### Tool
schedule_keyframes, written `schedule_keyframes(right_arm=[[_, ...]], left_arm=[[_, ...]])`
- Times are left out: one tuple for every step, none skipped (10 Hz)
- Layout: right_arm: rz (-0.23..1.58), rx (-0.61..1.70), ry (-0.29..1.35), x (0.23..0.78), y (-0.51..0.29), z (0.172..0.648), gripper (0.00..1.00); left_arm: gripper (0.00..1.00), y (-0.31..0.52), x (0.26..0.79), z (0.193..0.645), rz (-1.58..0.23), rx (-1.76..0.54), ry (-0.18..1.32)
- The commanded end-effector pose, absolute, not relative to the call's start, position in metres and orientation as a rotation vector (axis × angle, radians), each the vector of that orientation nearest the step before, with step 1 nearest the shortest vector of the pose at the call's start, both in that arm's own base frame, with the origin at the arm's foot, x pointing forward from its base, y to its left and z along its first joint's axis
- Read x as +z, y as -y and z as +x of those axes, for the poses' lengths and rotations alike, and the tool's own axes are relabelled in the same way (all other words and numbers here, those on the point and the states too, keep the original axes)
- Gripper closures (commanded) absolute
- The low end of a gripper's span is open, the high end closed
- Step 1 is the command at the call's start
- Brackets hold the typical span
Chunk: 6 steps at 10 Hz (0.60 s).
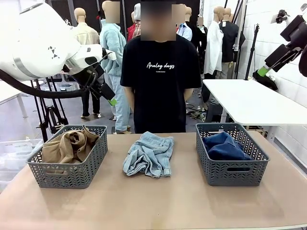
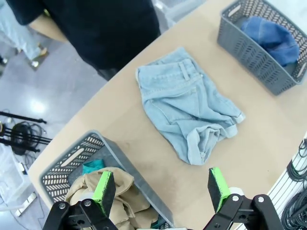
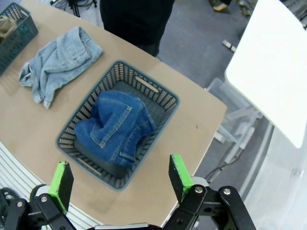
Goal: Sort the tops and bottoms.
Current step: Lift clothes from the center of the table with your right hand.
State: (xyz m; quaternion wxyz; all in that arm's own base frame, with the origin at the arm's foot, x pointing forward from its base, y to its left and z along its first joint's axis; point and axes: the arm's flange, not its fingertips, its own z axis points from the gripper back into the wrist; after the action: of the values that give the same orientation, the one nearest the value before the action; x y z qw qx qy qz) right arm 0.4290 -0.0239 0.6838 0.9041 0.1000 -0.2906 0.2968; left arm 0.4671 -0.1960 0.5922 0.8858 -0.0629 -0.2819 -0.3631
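Observation:
A pale washed denim bottom (image 1: 149,154) lies crumpled in the middle of the table, between two grey baskets. The left basket (image 1: 96,158) holds a tan top (image 1: 69,146), and a teal top (image 2: 93,166) peeks out beside it. In the right basket (image 1: 256,165) lies a darker blue denim bottom (image 1: 223,146). My left gripper (image 1: 109,98) hangs open high above the left basket, nothing between its green pads (image 2: 104,191). My right gripper (image 3: 120,182) is open and empty too, raised high over the right basket (image 3: 163,93) and its dark denim (image 3: 115,127).
A person in a black T-shirt (image 1: 160,76) stands at the far edge, arms down. A white table (image 1: 249,100) stands off to the right. Bare tabletop runs along the near edge in front of both baskets.

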Motion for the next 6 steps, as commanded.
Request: schedule_keyframes(right_arm=[[0.338, 0.716, 0.635, 0.691, 0.018, 0.422, 0.00], [0.441, 0.784, 0.631, 0.681, -0.002, 0.431, 0.00], [0.507, 0.854, 0.626, 0.666, -0.027, 0.442, 0.00], [0.547, 0.918, 0.573, 0.647, -0.056, 0.450, 0.00], [0.564, 0.979, 0.502, 0.626, -0.084, 0.457, 0.00], [0.599, 1.035, 0.454, 0.605, -0.113, 0.462, 0.00]], left_arm=[[0.00, 0.196, 0.592, 0.468, -0.131, -0.756, 0.586], [0.00, 0.196, 0.592, 0.468, -0.131, -0.756, 0.586], [0.00, 0.196, 0.592, 0.468, -0.131, -0.756, 0.586], [0.00, 0.196, 0.592, 0.468, -0.131, -0.756, 0.586], [0.00, 0.196, 0.592, 0.468, -0.131, -0.756, 0.586], [0.00, 0.196, 0.592, 0.468, -0.131, -0.756, 0.586]])
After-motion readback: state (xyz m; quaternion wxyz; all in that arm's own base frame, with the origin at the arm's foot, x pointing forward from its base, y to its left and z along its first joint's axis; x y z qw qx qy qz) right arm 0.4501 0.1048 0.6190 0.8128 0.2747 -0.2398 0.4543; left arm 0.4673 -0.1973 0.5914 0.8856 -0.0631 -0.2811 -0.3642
